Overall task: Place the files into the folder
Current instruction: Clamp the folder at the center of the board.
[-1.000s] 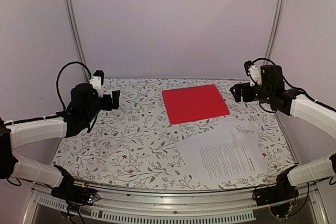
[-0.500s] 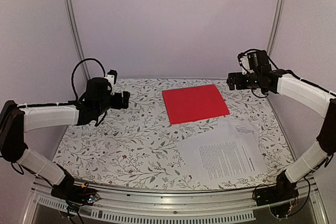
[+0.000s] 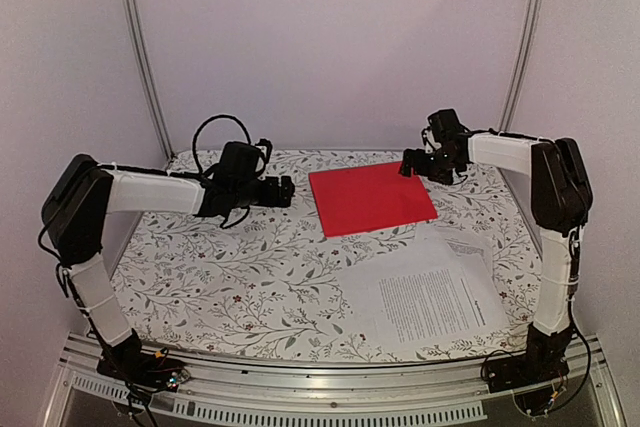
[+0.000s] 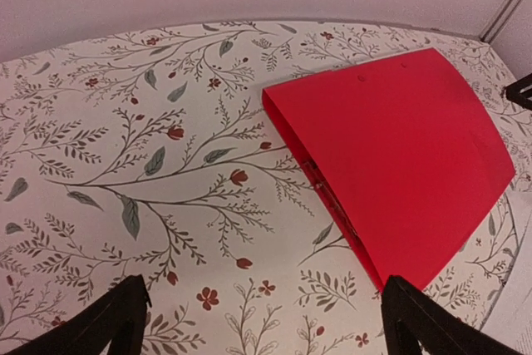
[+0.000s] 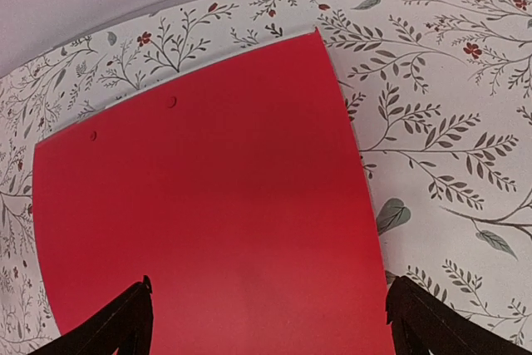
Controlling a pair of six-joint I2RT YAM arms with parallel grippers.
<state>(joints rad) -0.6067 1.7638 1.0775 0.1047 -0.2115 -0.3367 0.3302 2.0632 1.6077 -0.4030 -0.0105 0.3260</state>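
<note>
The red folder lies shut and flat at the back middle of the table, also seen in the left wrist view and the right wrist view. The files, white printed sheets, lie loose on the cloth in front of it toward the right. My left gripper hovers open just left of the folder's left edge, nothing between its fingers. My right gripper hangs open over the folder's far right corner, with its empty fingers spread above the red cover.
A floral cloth covers the table. The back wall stands close behind the folder, with metal posts at both back corners. A metal rail runs along the near edge.
Both arms have stretched out toward the folder: the left gripper swung right to its left edge, the right gripper swung left over its far right corner. Folder and files have not moved.
</note>
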